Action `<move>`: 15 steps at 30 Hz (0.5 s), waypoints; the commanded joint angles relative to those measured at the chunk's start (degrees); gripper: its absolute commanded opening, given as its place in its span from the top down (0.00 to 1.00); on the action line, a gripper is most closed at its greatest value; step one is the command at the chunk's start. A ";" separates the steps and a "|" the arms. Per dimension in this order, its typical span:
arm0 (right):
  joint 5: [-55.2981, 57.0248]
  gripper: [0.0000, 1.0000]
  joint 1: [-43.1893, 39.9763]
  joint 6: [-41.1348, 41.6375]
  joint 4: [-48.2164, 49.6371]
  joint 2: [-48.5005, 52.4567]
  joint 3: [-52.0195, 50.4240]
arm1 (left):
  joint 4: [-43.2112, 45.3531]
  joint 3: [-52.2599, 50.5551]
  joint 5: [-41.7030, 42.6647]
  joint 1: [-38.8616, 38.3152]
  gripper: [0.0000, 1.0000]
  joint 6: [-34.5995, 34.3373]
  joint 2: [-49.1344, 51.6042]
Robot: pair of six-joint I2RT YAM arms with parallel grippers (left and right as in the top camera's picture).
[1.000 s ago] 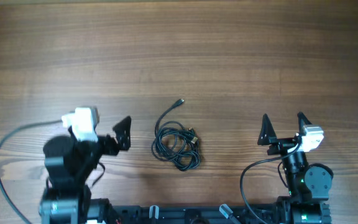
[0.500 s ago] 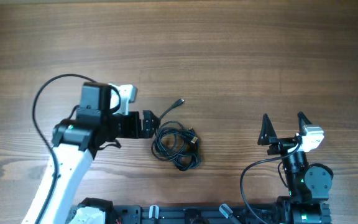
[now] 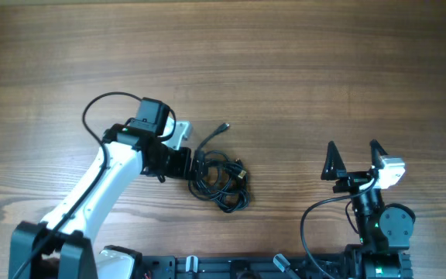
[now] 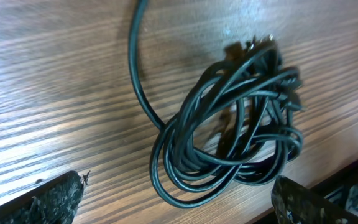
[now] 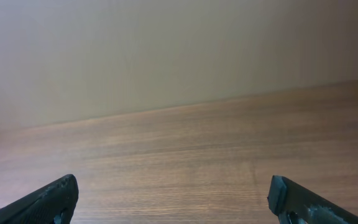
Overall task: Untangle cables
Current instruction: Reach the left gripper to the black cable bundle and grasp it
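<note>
One knot of cables (image 3: 221, 178) is seen just beside the wide-open left gripper (image 3: 186, 163); right gripper (image 3: 352, 151) is held open too, well apart.

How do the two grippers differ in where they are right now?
The left gripper is extended right beside the cables; the right gripper sits tucked by its base, far from them. The left gripper faces the bundle; the right gripper faces elsewhere. Both are open.

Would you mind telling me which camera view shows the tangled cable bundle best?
The left wrist view: the cable bundle fills the frame, its overlapping loops distinct. The overhead view shows it small, beside the left gripper. The right wrist view shows only table.
</note>
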 commanded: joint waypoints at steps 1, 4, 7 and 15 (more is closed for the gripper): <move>0.02 0.00 -0.33 4.11 0.39 -0.46 -0.04 | 1.68 1.07 0.09 -1.01 0.00 3.08 4.09; -2.27 0.00 -0.33 4.13 0.59 -0.46 -0.04 | 5.14 1.07 0.09 -1.01 0.00 3.06 5.25; -3.63 0.00 -0.33 6.05 0.61 -0.46 -0.04 | 7.19 1.07 0.09 -1.01 0.01 6.58 5.25; -9.40 0.00 -0.33 6.49 1.20 -0.46 -0.04 | 5.18 0.13 -0.83 -1.44 0.00 16.83 5.95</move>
